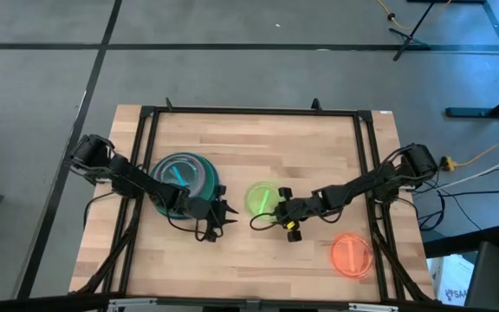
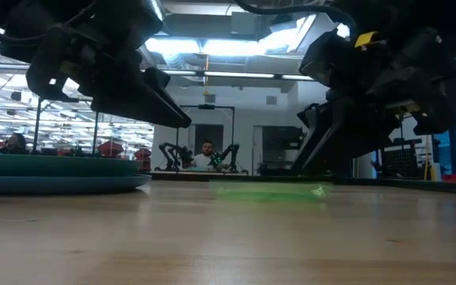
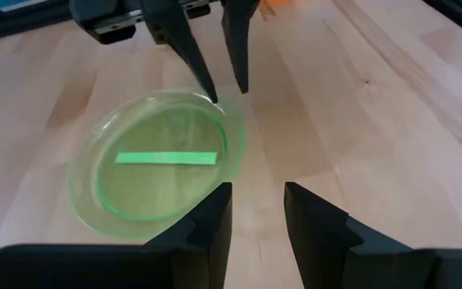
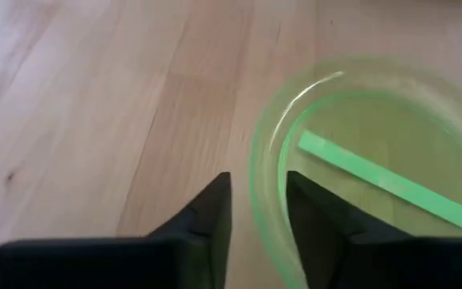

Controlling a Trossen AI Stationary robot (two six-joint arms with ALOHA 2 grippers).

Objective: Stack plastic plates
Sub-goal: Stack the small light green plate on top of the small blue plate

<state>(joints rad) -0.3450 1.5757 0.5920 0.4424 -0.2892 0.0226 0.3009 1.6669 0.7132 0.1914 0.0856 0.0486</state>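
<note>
A small translucent lime plate (image 1: 264, 198) (image 3: 159, 160) (image 4: 375, 160) lies flat on the wood table, a green strip at its centre. My right gripper (image 1: 275, 210) (image 4: 259, 197) is open at its right near rim, low over the table. My left gripper (image 1: 225, 218) (image 3: 259, 197) is open and hovers just left of the lime plate, pointing at it, touching nothing. A stack with a bluish plate on a larger teal one (image 1: 180, 175) (image 2: 54, 176) rests on the table's left part. A small orange plate (image 1: 351, 254) lies near the right near corner. My right gripper stands astride the lime plate's rim (image 4: 265, 172), one fingertip (image 3: 212, 96) over the inside and the other outside, slanting down from the table's right. Whether either finger touches the rim, I cannot tell. The plate rests flat on the table.
The black frame rails (image 1: 145, 156) run along the table's left, far and right sides. Bare wood (image 1: 258, 147) lies behind the lime plate and along the near edge. A person sits in the room far behind the table (image 2: 207, 152).
</note>
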